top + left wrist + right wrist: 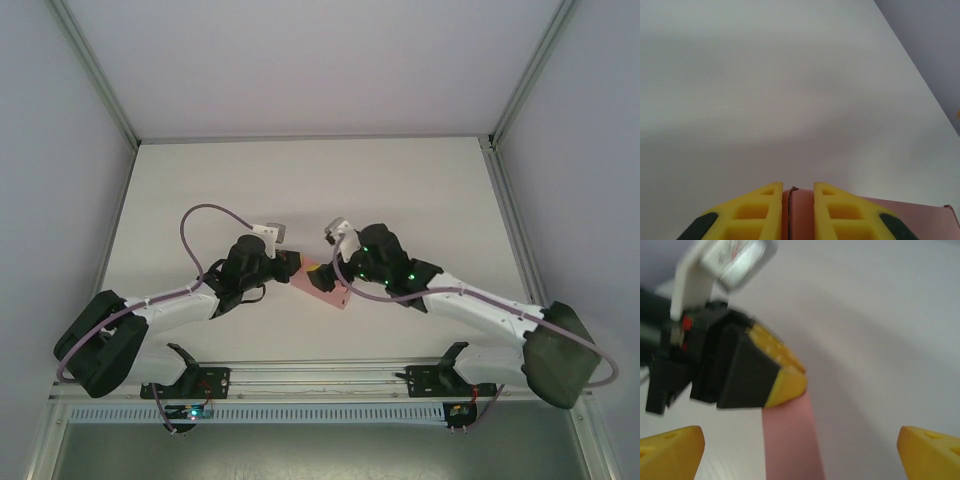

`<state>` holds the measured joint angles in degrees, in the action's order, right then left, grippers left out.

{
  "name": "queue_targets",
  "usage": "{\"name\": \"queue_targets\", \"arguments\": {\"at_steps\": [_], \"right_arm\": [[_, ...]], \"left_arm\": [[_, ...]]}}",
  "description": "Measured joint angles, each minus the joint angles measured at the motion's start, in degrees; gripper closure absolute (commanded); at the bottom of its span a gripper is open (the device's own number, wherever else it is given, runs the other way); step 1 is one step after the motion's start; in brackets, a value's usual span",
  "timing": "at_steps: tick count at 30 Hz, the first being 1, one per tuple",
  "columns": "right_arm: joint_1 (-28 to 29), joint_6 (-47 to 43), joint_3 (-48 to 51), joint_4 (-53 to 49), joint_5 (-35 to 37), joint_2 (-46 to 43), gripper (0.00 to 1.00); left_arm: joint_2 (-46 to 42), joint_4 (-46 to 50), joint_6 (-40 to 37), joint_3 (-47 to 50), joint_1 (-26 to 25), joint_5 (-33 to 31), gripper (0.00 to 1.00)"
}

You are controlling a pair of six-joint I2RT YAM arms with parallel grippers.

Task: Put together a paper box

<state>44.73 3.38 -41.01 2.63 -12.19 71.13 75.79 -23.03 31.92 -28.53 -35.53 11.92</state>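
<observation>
The pink paper box [325, 283] is at the middle of the white table, between the two arms. My left gripper [298, 265] comes in from the left and is shut on its left end. In the left wrist view the yellow fingers [765, 210] press a pink edge with a seam [801, 215], and more pink card [912, 220] spreads to the right. My right gripper [801, 432] is wide open, its yellow fingertips [677, 447] standing well apart on either side of the pink box [790, 440] without touching it. The left gripper's fingertip [787, 382] caps the box's far end.
The white tabletop [300, 190] is enclosed by pale walls and aluminium frame posts [95, 75]. A metal rail [320, 378] with the arm bases runs along the near edge. Both wrists crowd the table's centre.
</observation>
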Motion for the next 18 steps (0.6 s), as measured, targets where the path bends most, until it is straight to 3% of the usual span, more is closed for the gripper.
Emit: {"name": "queue_targets", "arguments": {"at_steps": [4,6,8,11,12,13,15,18], "right_arm": [[-0.4,-6.9,-4.3,-9.9,-3.2,6.8,0.03],[-0.4,-9.1,-4.7,-13.4,-3.6,9.2,0.09],[-0.3,-10.6,-5.3,-16.2,-3.1,11.3,0.25],[-0.3,-12.1,-6.7,-19.2,-1.2,13.5,0.58],[-0.2,-12.8,-7.2,-20.0,-0.7,13.8,0.60],[0.2,-13.2,-7.7,-20.5,0.0,13.8,0.62],[1.7,-14.0,-8.7,-21.6,4.1,13.8,0.65],[3.7,-16.7,-9.7,-21.6,12.3,13.4,0.65]], "left_arm": [[-0.7,1.3,-0.5,0.0,0.0,0.0,0.82],[-1.2,2.0,-0.7,0.0,0.0,0.0,0.82],[-1.3,2.2,-1.0,0.0,0.0,0.0,0.81],[-1.3,3.0,-1.6,-0.5,-0.1,0.0,0.70],[-1.3,3.8,-1.7,-0.9,-0.1,-0.1,0.63],[-1.4,4.7,-2.0,-1.3,-0.1,-0.2,0.47],[-2.7,8.1,-2.0,-1.9,-0.1,-0.5,0.00],[-7.4,15.2,-1.8,-2.6,-0.1,-2.3,0.00]]}}
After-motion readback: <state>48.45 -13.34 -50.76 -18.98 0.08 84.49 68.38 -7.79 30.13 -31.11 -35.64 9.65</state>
